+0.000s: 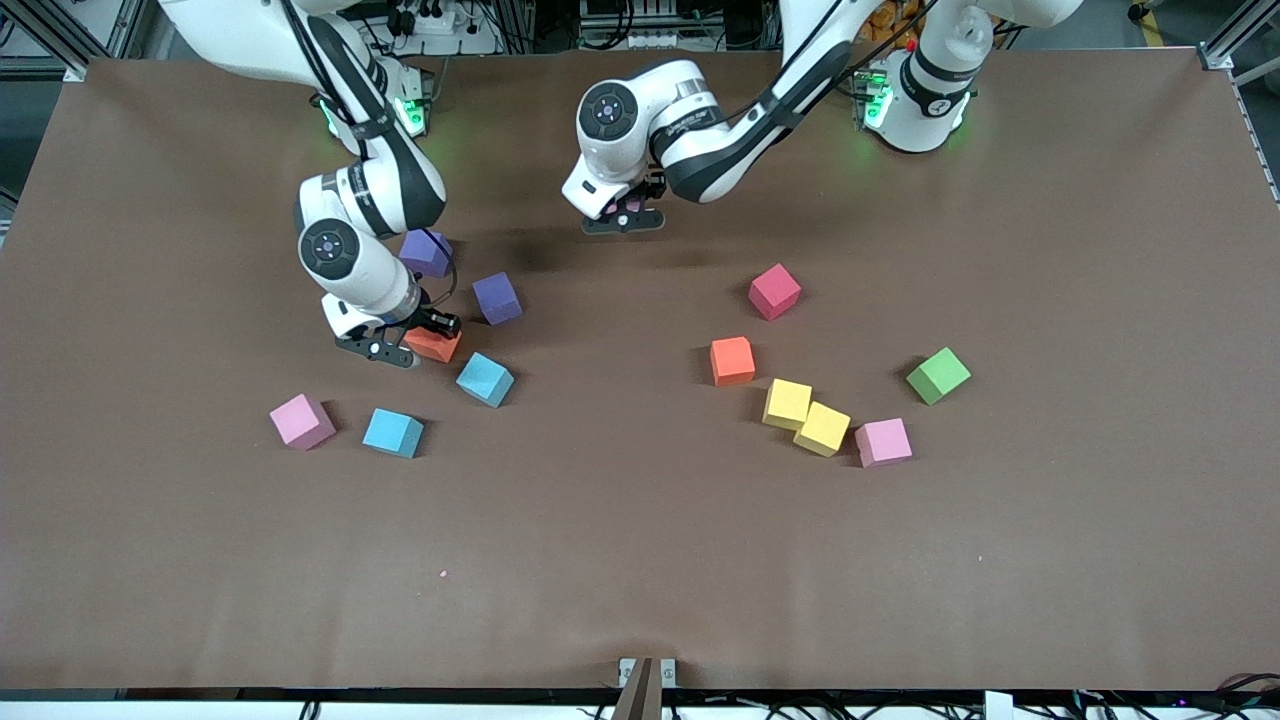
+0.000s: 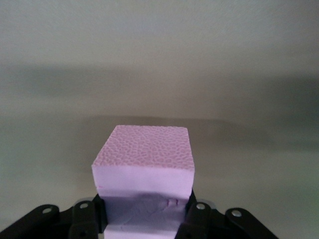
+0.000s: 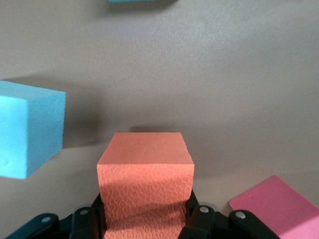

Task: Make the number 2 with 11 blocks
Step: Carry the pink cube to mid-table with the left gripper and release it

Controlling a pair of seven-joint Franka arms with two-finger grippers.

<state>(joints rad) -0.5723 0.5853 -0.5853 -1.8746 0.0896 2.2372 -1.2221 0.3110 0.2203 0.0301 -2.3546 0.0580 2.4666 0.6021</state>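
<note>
Front view, starting at the right arm's end: a pink foam cube (image 1: 301, 421) and a light blue foam cube (image 1: 393, 432) loose on the brown mat (image 1: 640, 560), low in the frame. Right gripper (image 1: 412, 340) just above table level, fingers closed on the sides of an orange foam cube (image 1: 437, 347) just lifted off the mat. One purple foam cube (image 1: 426, 252) and another purple cube (image 1: 497, 298) farther from the camera; a second light blue cube (image 1: 485, 379) just beside the orange one. Left gripper (image 1: 622, 215) up over bare mat mid-table, clamped on a pale pink foam cube (image 2: 143, 159). Toward the left arm's end: a crimson foam cube (image 1: 774, 291), a second orange cube (image 1: 732, 360), two yellow foam cubes (image 1: 787, 403) touching, another pink cube (image 1: 883, 442) and a green foam cube (image 1: 938, 375).

Step, as judged: gathering only, with no stroke of the figure laid and one cube per arm. Next calls for carrying the orange clear of its blue neighbour, then setting cubes edge to edge on open mat.

Left wrist view: foam dented between the pads, hidden under the wrist from the front. Right wrist view: pads flush on the orange flanks. Full spread of loose cubes shown only from the front.
</note>
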